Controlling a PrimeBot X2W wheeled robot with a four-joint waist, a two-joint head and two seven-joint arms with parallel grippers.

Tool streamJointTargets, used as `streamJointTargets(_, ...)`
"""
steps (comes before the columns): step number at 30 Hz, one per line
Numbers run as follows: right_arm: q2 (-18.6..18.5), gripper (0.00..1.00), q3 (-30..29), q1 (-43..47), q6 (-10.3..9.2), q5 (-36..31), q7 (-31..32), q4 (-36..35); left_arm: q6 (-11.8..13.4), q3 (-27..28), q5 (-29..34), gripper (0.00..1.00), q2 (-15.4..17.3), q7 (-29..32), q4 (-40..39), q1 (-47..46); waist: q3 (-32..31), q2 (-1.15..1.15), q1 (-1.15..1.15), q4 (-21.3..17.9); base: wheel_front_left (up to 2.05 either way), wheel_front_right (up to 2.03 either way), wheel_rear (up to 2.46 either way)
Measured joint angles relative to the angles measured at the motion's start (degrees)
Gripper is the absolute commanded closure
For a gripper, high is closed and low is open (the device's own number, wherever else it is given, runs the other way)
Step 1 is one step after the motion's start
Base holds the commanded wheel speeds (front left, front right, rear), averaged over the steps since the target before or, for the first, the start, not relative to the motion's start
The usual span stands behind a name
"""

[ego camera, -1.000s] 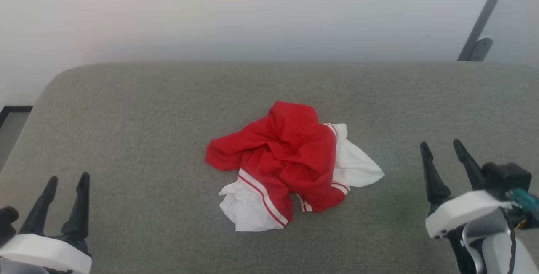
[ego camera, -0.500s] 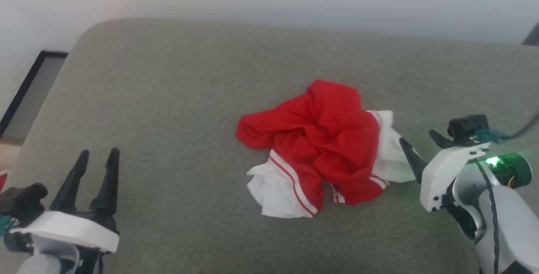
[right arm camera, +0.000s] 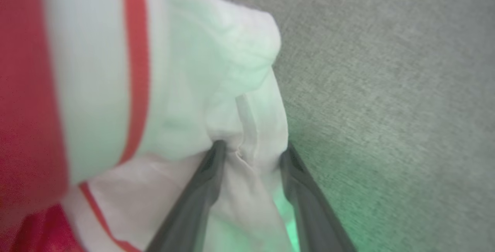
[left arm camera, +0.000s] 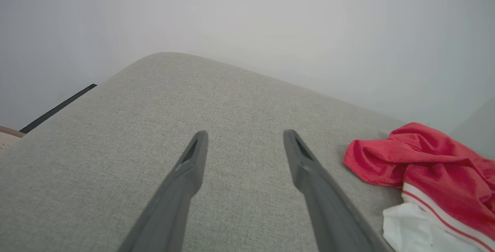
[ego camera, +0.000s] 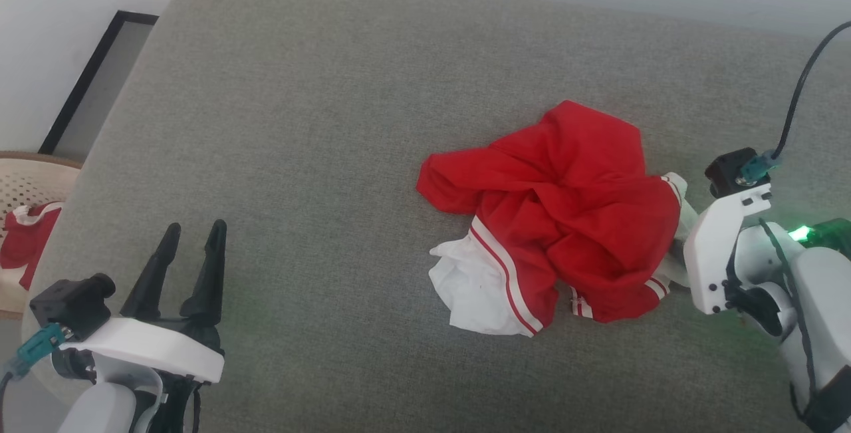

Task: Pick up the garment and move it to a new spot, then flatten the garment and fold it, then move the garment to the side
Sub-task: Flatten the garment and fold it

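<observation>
Reaching in from beside the heap a second ago, our right gripper (right arm camera: 253, 145) is now arriving at the garment (ego camera: 565, 213). Our head is turning as well, so the whole head view is shifting. We are holding this claw's two fingers well apart, straddling a soft fold of the white sleeve end (right arm camera: 216, 70). The cloth is sitting between them, but we are not yet pinching it.

From the claw, the crumpled red body is spreading away to our left across the grey cushion (ego camera: 299, 120), with its second white cuff lying at the near edge of the heap. The heap is showing no clear long axis. The fold between the fingers is running roughly along them, so closing should catch it.

Our left gripper (ego camera: 197, 225) is hovering fully spread and empty over bare cushion, well apart from the cloth. We are judging the right arm far the nearer for the lift.
</observation>
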Motion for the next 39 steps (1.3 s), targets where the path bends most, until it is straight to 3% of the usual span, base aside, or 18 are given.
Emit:
streamJointTargets(7, -0.9, 1.00, 2.3, -0.1, 0.00, 4.6, 1.0, -1.5, -0.6, 0.9, 0.7, 0.00, -0.9, 0.0, 1.5, -0.2, -1.1, 0.00, 0.00, -0.3, 0.00, 0.00, 0.00)
streamJointTargets(14, -3.0, 1.00, 1.1, 2.5, 0.07, 7.4, 2.3, -5.5, -0.8, 2.0, 1.0, 0.00, 0.3, 0.0, 1.1, 0.9, -2.8, 0.00, 0.00, -3.3, 0.00, 0.00, 0.00)
streamJointTargets(23, -8.6, 1.00, -8.6, 7.0, 0.05, 7.9, 4.3, -11.5, -0.8, 3.1, 1.0, 0.00, 1.4, 0.0, -0.2, 2.7, -4.4, 0.00, 0.00, -8.7, 0.00, 0.00, 0.00)
streamJointTargets(28, -9.7, 1.00, -15.8, 9.9, 0.05, 6.0, 6.2, -12.9, -0.8, 3.0, 1.0, 0.00, 1.5, 0.0, -0.8, 2.8, -4.1, 0.00, 0.00, -10.7, 0.00, 0.00, 0.00)
streamJointTargets(36, -5.7, 1.00, -20.8, 10.2, 0.04, 3.4, 4.7, -8.7, -0.8, 1.3, 1.0, 0.00, 2.1, 0.0, -1.0, 0.7, -1.2, 0.00, 0.00, -10.9, 0.00, 0.00, 0.00)
streamJointTargets(38, -4.4, 0.91, -20.9, 9.3, 0.04, 3.2, 4.0, -6.3, -0.8, 0.6, 0.8, 0.00, 2.3, 0.0, -0.9, 0.1, -0.7, 0.00, 0.00, -10.6, 0.00, 0.00, 0.00)
streamJointTargets(39, -4.1, 0.72, -20.9, 8.6, 0.04, 2.9, 3.8, -5.4, -0.8, 0.2, 0.8, 0.00, 2.5, 0.0, -0.8, -0.2, -0.4, 0.00, 0.00, -10.4, 0.00, 0.00, 0.00)
